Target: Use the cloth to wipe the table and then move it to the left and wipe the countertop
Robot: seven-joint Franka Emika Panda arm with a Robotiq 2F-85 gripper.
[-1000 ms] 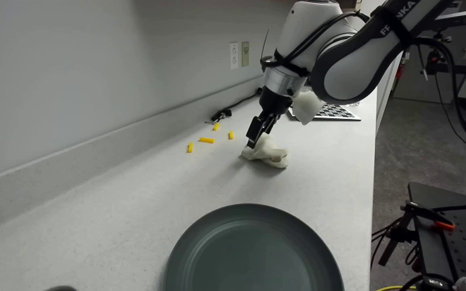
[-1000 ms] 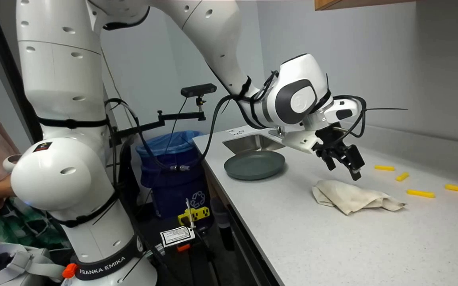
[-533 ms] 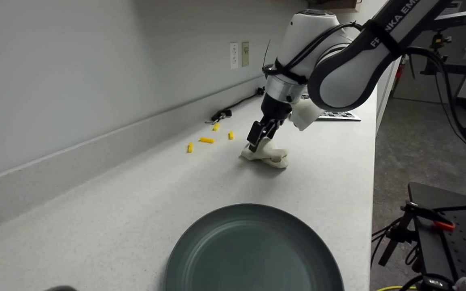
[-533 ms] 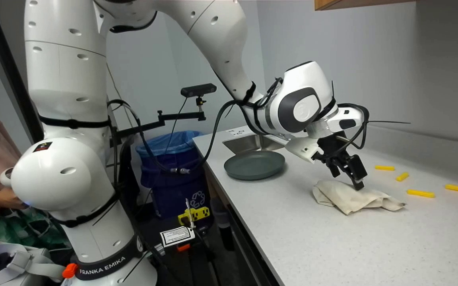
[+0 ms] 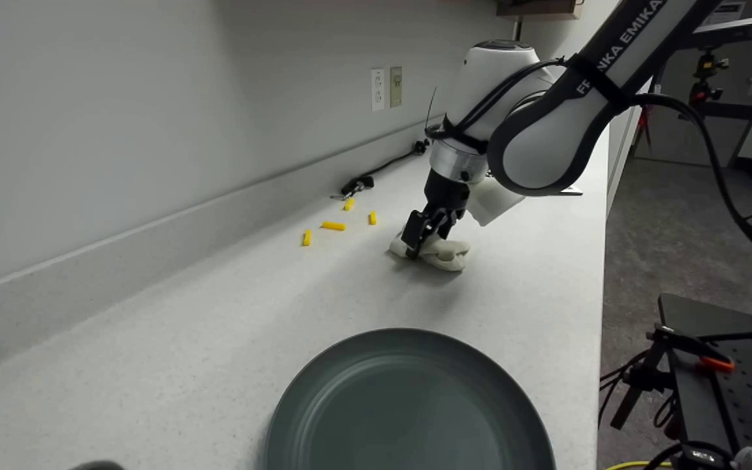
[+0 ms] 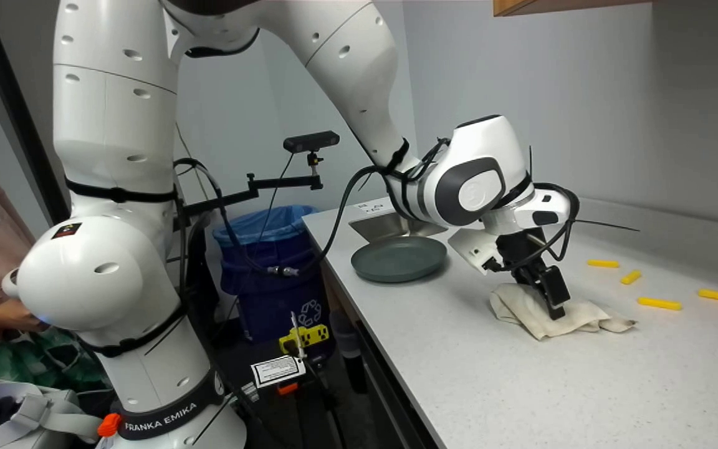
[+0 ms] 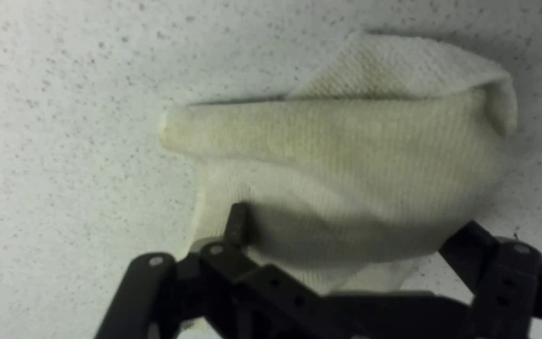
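Running along a grey wall (image 5: 154,117), the pale speckled counter (image 6: 521,393) carries the cloth and is, I judge, the surface to be wiped. Standing beside it, a white robot arm (image 6: 346,68) arches over with its wrist tipped downward, probably so it can meet the fabric from above. Near the metal sink (image 6: 374,226) sits a round, dark green plate (image 6: 399,259), well apart from the cloth, perhaps placed there to be out of the wiping path. The cream cloth (image 7: 341,155) lies on the counter beneath the gripper, loosely folded, with a raised fold that should give something to pinch. Over it, the black gripper (image 7: 354,221) is spread wide and grips nothing. One finger (image 7: 238,226) appears to press into the cloth; the opposite one is at the cloth's edge, and whether it touches I cannot tell. That straddle suggests the next move is to close and bunch the fabric; too shallow a pinch could slip off. Smallest of all, four yellow sticks (image 6: 659,304) lie between cloth and wall, maybe as the mess to sweep.
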